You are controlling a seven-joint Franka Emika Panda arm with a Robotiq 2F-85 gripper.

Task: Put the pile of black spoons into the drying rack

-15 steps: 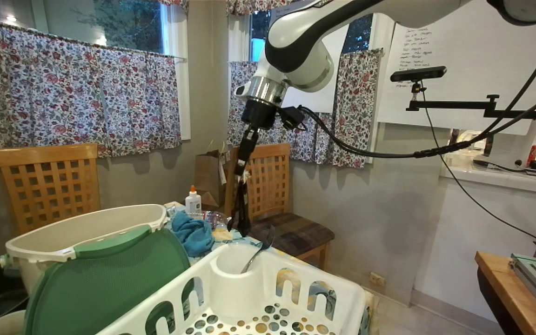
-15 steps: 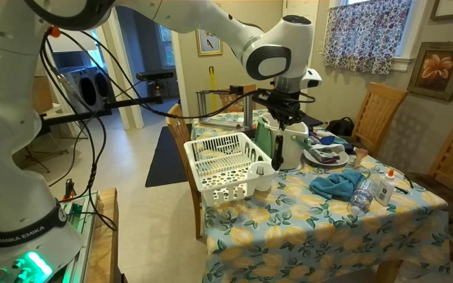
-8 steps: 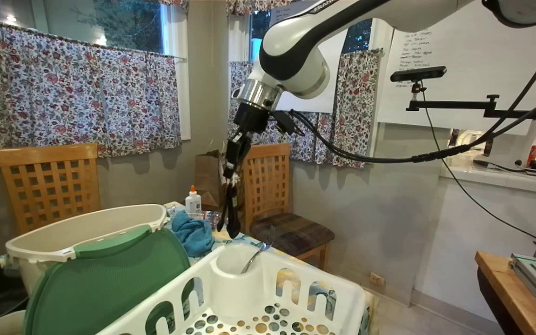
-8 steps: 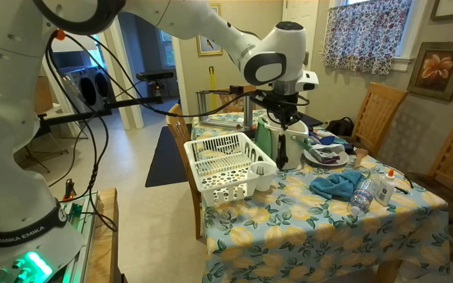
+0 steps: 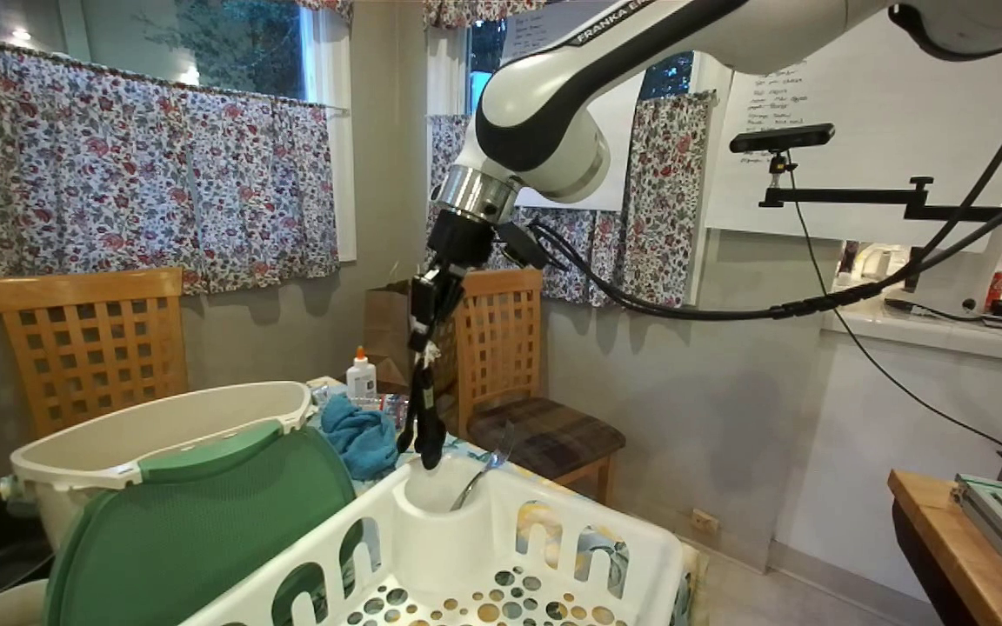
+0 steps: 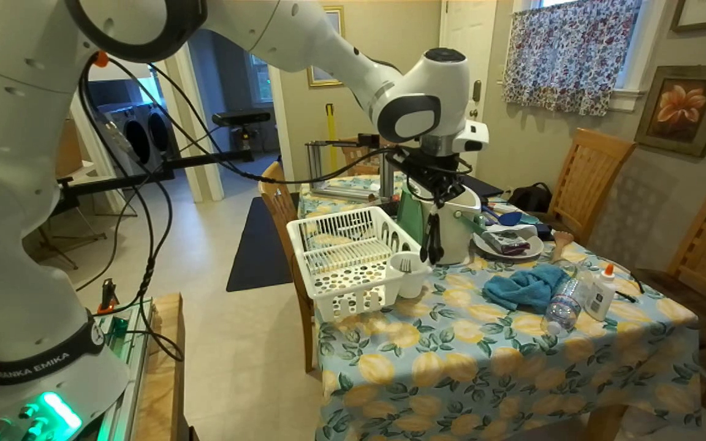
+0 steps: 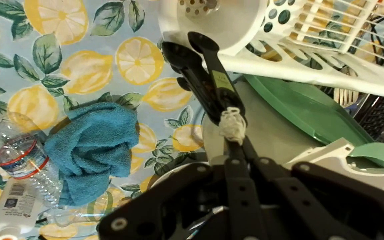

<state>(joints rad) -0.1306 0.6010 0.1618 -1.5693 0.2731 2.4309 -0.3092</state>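
Observation:
The bundle of black spoons [image 5: 428, 409] hangs bowls-down from my gripper [image 5: 420, 337], also in an exterior view [image 6: 432, 239]. In the wrist view my gripper [image 7: 242, 148] is shut on the handle end, and a pale band [image 7: 233, 125] wraps the spoons [image 7: 205, 71] just past the fingertips. The white drying rack [image 6: 359, 300] stands on the table with a round utensil cup [image 5: 444, 543] at its corner. The spoon bowls are by the cup's rim, overlapping its edge in the wrist view. A fork [image 5: 485, 469] leans in the cup. The gap between bowls and rim is unclear.
A cream tub [image 5: 40, 487] with a green sheet [image 5: 214, 513] stands beside the rack. A blue towel [image 6: 524, 288], a plastic bottle [image 6: 564, 309] and a glue bottle [image 6: 601, 297] lie or stand on the table. A white plate [image 6: 532, 250] holds items.
My gripper has moved down and to the left in the first exterior view, carrying the spoons toward the cup. The bundle has turned a little, so its bowls show apart. Rack and table things are unmoved.

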